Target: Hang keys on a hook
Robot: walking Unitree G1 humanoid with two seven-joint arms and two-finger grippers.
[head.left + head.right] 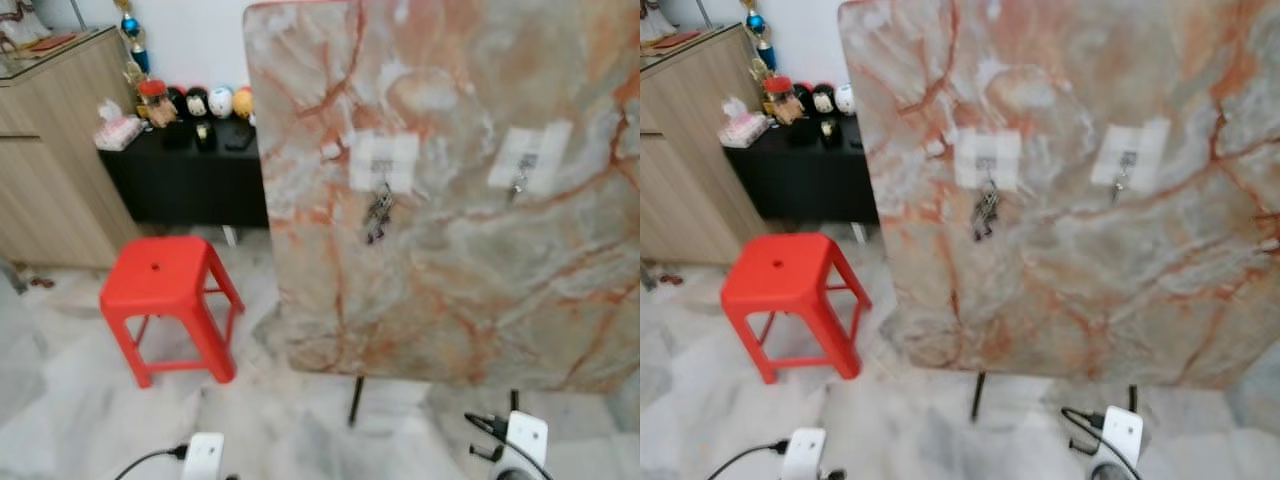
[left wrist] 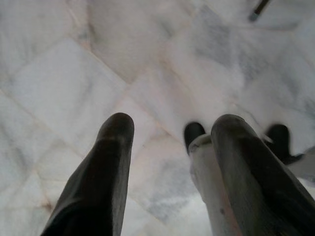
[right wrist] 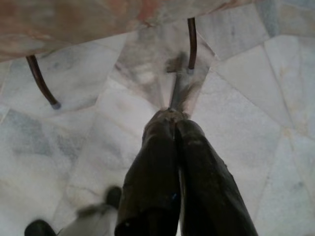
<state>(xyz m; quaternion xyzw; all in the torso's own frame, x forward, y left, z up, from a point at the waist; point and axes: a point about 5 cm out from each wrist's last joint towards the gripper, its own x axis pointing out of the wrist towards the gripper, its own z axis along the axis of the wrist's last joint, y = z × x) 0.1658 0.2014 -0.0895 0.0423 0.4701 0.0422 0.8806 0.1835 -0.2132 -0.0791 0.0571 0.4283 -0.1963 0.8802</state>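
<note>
A bunch of dark keys [image 1: 378, 212] hangs from the left of two white hook pads [image 1: 384, 160] on an upright marble-patterned panel [image 1: 450, 300]. The right hook pad [image 1: 527, 157] carries a small metal hook with nothing large on it. Both arms hang low by my sides. My left gripper [image 2: 172, 123] is open over the pale marble floor with nothing between its fingers. My right gripper [image 3: 173, 118] points at the floor near the panel's thin dark legs [image 3: 42, 81], shut, and I see a small metal key held in it.
A red plastic stool [image 1: 165, 275] stands to the left of the panel. Behind it are a low black cabinet [image 1: 190, 175] with small ornaments on top and a wooden cupboard [image 1: 50, 160]. Open marble floor [image 1: 60, 400] lies in front on the left.
</note>
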